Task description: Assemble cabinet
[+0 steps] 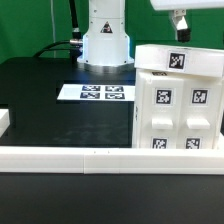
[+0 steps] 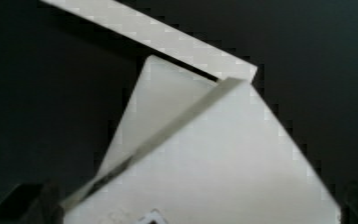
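White cabinet (image 2: 202, 150) panels meet at an angled edge over dark ground (a marker partly visible).

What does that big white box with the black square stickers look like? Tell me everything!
The cabinet is a big white box that looks like smooth plastic. It stands at the exterior view's right on the black table, behind the long low white rail. Its front looks split into panels, each with black-and-white square markers, and one more marker sits on its tilted top. The tool hangs open just above its top, not touching it. The wrist view shows white edges up close.
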Robot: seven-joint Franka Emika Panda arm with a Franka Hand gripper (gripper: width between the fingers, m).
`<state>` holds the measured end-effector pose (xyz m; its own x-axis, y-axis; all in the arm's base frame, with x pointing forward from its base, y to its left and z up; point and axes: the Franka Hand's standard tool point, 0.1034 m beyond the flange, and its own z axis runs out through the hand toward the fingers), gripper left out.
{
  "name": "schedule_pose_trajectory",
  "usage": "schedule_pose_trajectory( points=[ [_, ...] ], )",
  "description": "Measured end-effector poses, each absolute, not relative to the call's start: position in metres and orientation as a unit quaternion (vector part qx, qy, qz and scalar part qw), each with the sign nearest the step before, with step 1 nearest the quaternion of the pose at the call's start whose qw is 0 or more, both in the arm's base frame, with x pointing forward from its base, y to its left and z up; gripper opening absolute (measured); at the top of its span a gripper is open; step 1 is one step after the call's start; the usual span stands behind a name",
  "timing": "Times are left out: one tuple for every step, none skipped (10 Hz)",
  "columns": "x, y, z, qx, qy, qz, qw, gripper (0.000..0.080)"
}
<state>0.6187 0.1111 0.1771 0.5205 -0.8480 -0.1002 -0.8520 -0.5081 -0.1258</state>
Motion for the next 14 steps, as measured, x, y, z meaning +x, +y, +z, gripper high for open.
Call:
schedule_pose_trajectory(
  points=[
    [0.6214, 0.1109, 0.1773, -0.868, 0.489, 0.004, 0.085, 0.0797],
    [0.6212, 0.1100, 0.1769, -0.893, 0.442, 0.000, 0.084, 0.0797],
    [0.6212, 0.1099, 0.1769, -0.908, 0.410, -0.003, 0.084, 0.0797],
    [0.6210, 0.1104, 0.1767, -0.924, 0.372, -0.007, 0.083, 0.0797],
    [0.6205, 0.1122, 0.1765, -0.944, 0.321, -0.012, 0.078, 0.0797],
    [0.6199, 0.1132, 0.1762, -0.958, 0.277, -0.017, 0.071, 0.0797],
    [0.6197, 0.1131, 0.1763, -0.970, 0.232, -0.021, 0.062, 0.0797],
    [0.6203, 0.1126, 0.1770, -0.983, 0.172, -0.027, 0.051, 0.0797],
    [0.6203, 0.1122, 0.1778, -0.991, 0.120, -0.029, 0.041, 0.0797],
    [0.6204, 0.1117, 0.1784, -0.997, 0.069, -0.029, 0.032, 0.0797],
    [0.6203, 0.1108, 0.1781, -0.999, 0.006, -0.027, 0.023, 0.0797],
    [0.6212, 0.1104, 0.1778, -0.999, -0.045, -0.020, 0.018, 0.0797],
    [0.6231, 0.1087, 0.1776, -0.997, -0.078, -0.008, 0.017, 0.0797],
    [0.6259, 0.1040, 0.1772, -0.996, -0.089, -0.009, 0.018, 0.0797]
  ],
)
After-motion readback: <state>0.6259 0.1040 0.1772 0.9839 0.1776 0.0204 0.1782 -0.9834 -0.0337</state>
